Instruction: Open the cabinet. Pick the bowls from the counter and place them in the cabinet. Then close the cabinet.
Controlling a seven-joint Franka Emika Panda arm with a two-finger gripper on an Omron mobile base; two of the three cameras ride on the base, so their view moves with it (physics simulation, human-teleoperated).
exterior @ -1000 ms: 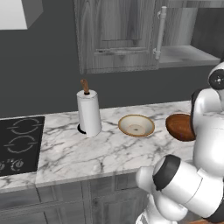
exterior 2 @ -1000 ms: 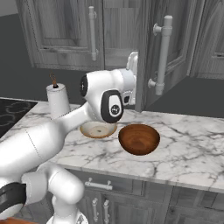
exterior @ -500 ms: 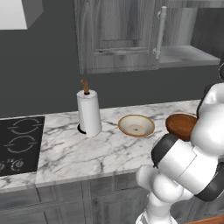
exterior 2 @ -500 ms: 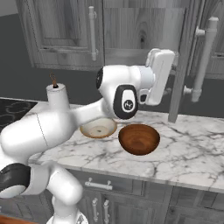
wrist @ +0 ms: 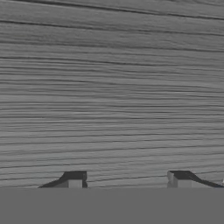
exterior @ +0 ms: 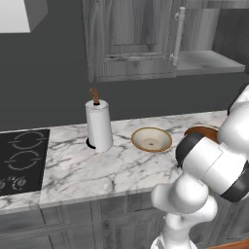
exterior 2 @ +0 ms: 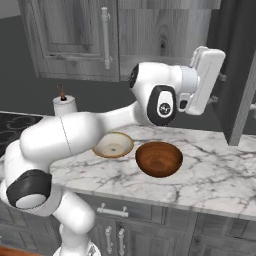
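Claw (wrist: 127, 179) tips apart in hand view, nothing between, facing grey wood grain close up. From left base view: cabinet (exterior: 133, 41) right side open, shelf (exterior: 209, 62) bare; cream bowl (exterior: 151, 139) and brown bowl (exterior: 202, 132) on counter (exterior: 97, 165) near paper towel roll (exterior: 98, 125). From right base view: both bowls side by side on marble; hand raised beside opened door (exterior 2: 239, 75).

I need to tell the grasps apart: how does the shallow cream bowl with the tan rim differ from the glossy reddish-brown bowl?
The shallow cream bowl with the tan rim is wide and flat; the glossy reddish-brown bowl is deeper, with steeper walls. The cream one is pale and matte, the brown one dark and shiny. The cream one lies nearer the paper towel roll. Both stand upright and empty on the white marble counter.
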